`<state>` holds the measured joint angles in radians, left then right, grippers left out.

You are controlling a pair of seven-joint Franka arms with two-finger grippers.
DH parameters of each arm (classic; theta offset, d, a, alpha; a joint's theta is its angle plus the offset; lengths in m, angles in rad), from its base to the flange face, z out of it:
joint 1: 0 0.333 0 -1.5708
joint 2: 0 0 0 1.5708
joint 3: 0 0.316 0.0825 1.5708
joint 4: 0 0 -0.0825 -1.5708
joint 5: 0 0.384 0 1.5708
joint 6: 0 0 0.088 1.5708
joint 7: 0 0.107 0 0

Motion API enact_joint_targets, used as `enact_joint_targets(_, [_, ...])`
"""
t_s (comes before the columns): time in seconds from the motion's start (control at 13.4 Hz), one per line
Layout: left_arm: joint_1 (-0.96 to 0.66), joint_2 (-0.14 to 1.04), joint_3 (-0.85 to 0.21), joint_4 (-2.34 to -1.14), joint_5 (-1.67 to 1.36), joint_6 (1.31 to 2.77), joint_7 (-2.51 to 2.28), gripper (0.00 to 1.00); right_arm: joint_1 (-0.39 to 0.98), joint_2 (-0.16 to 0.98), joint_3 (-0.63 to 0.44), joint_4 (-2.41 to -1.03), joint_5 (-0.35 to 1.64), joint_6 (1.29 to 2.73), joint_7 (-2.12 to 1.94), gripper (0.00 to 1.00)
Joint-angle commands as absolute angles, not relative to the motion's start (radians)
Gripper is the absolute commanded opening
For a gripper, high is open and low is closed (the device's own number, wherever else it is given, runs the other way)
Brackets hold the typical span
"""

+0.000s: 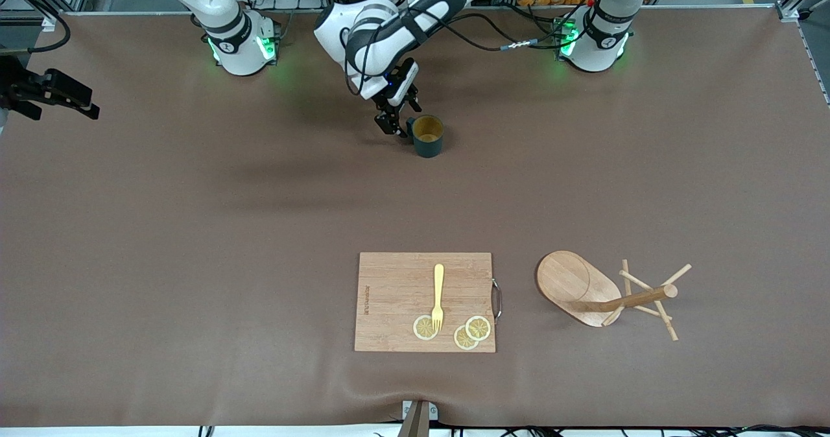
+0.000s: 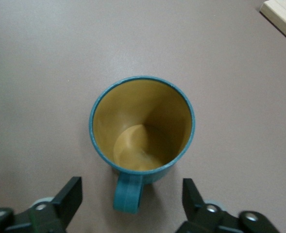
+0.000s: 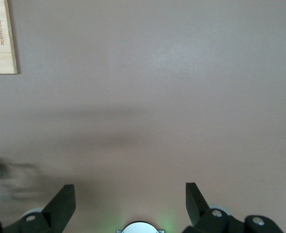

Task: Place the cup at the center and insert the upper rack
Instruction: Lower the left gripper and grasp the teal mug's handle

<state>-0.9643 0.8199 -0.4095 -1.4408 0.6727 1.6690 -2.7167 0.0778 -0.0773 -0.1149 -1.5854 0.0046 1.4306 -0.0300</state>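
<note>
— Nearest the camera was the wooden cutting board (image 1: 395, 294), with a yellow fork (image 1: 438, 293) lying on it, tines toward one of three lemon slices (image 1: 425, 327) (two of them overlapping).

— And the arms?

— At the right arm's end, the right pincer (image 3: 129, 191) hung released over bare counter (image 1: 194, 229), waiting, with nothing between its fingers. Near the middle, the left pincer (image 1: 397, 124) sat low beside the cup (image 1: 428, 136).

— Grasping it?

— No. Its fingers (image 2: 71, 191) stood apart on either side of the cup's handle (image 2: 127, 195), with a gap on each side.

— Where was the cup?

— Upright on the counter, between the two bases and farther from the camera than the board, handle turned toward the right arm's end.

— And the upper rack (image 1: 606, 294)?

— Standing upright beside the board, toward the left arm's end: oval base flat on the counter, post rising from it, pegs splayed from the post.
</note>
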Motion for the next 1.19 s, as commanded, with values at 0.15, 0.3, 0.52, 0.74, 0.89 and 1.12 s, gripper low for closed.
enact_joint_targets(0.15, [-1.035,0.854,-0.371,-1.416,0.710,1.686,-2.770,0.83,0.074,-0.104,-0.110,-1.603,0.020,1.434,-0.018,1.00])
enact_joint_targets(0.3, [-1.042,0.853,-0.361,-1.416,0.713,1.687,-2.772,0.81,0.074,-0.104,-0.110,-1.601,0.020,1.434,-0.018,1.00])
enact_joint_targets(0.52, [-1.043,0.850,-0.359,-1.414,0.713,1.687,-2.769,0.75,0.074,-0.104,-0.110,-1.601,0.020,1.433,-0.020,1.00])
enact_joint_targets(0.74, [-1.046,0.850,-0.351,-1.416,0.713,1.687,-2.769,0.72,0.074,-0.104,-0.110,-1.597,0.018,1.433,-0.020,1.00])
enact_joint_targets(0.89, [-1.054,0.850,-0.351,-1.416,0.713,1.686,-2.770,0.71,0.074,-0.104,-0.110,-1.592,0.018,1.430,-0.020,1.00])
enact_joint_targets(1.12, [-1.069,0.847,-0.330,-1.414,0.713,1.686,-2.793,0.68,0.074,-0.104,-0.110,-1.579,0.020,1.427,-0.018,1.00])
